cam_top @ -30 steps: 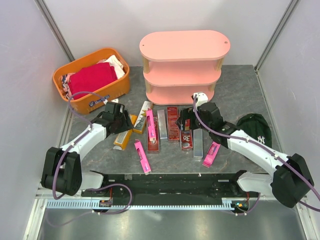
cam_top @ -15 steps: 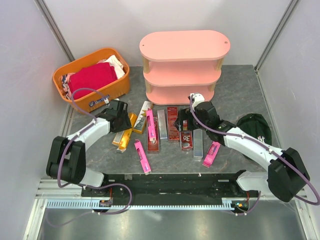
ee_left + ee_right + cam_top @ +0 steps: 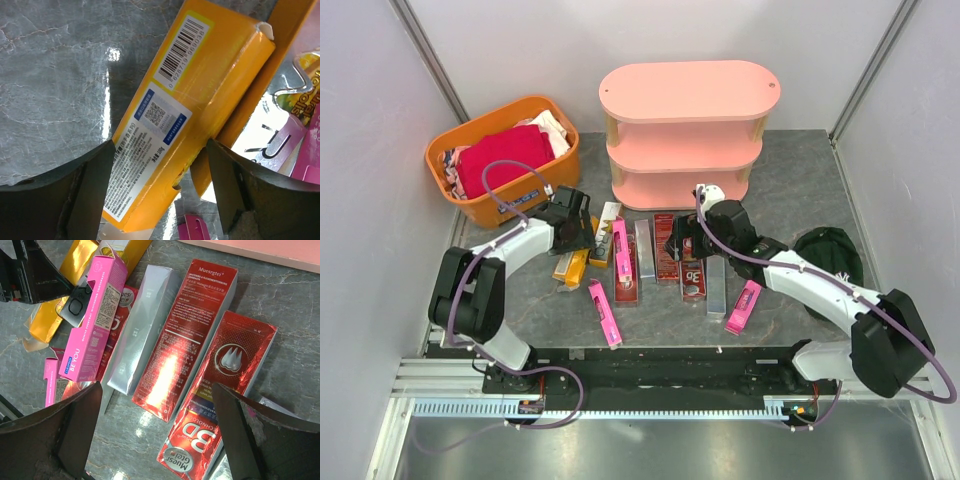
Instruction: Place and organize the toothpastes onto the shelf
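From above, three pink toothpastes (image 3: 620, 248) are lying among red, silver and yellow ones on the surface (image 3: 790, 195), just near of the shelf (image 3: 685, 90). On the left wrist, the left gripper (image 3: 160, 150) is straddling one yellow carton (image 3: 190, 100), released. On the right wrist, the right gripper (image 3: 157, 387) is hovering released over two red cartons (image 3: 187, 335).

Pink box (image 3: 190, 115) hides part of 2nd yellow carton (image 3: 292, 22); shelf (image 3: 280, 247) cut off at top edge, R wrist view.

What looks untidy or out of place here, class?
The toothpaste boxes lie jumbled on the table before the shelf, some overlapping; a pink box rests askew across a red box.
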`<act>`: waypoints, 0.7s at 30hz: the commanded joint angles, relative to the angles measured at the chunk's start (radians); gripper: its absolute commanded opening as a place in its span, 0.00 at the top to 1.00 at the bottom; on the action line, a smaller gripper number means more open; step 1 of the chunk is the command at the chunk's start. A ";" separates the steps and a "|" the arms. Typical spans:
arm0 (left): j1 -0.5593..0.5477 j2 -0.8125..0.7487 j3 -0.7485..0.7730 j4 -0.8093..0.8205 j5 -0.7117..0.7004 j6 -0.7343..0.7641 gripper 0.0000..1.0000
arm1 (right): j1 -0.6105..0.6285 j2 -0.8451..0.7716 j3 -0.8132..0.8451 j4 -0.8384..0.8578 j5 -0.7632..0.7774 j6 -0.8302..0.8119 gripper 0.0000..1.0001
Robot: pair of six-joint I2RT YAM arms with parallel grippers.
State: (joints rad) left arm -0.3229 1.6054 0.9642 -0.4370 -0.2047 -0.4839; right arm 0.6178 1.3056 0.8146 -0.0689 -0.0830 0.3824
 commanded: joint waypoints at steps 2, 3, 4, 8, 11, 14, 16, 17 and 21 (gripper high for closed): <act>-0.022 -0.042 -0.016 -0.046 -0.024 0.024 0.16 | 0.003 0.024 0.046 0.015 -0.021 0.013 0.01; -0.024 -0.045 -0.021 -0.037 -0.027 0.025 0.15 | 0.000 0.030 0.046 0.017 -0.024 0.015 0.01; -0.024 -0.042 -0.022 -0.025 -0.030 0.030 0.15 | 0.003 0.040 0.046 0.017 -0.026 0.013 0.01; -0.024 0.059 0.053 -0.048 -0.030 0.039 0.15 | 0.003 0.058 0.049 0.029 -0.041 0.018 0.01; -0.024 0.139 0.111 -0.069 -0.045 0.038 0.19 | 0.002 0.069 0.054 0.027 -0.049 0.018 0.01; -0.024 0.205 0.160 -0.081 -0.065 0.047 0.26 | 0.003 0.069 0.052 0.032 -0.055 0.021 0.01; -0.024 0.232 0.180 -0.083 -0.064 0.059 0.38 | 0.002 0.067 0.052 0.034 -0.060 0.021 0.01; -0.024 0.237 0.185 -0.082 -0.058 0.061 0.52 | 0.003 0.069 0.054 0.037 -0.067 0.024 0.01; -0.024 0.235 0.199 -0.081 -0.030 0.073 0.71 | 0.003 0.073 0.060 0.044 -0.087 0.023 0.01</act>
State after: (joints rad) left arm -0.3504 1.8172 1.1397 -0.5213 -0.2302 -0.4473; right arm 0.6178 1.3746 0.8257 -0.0628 -0.1383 0.3946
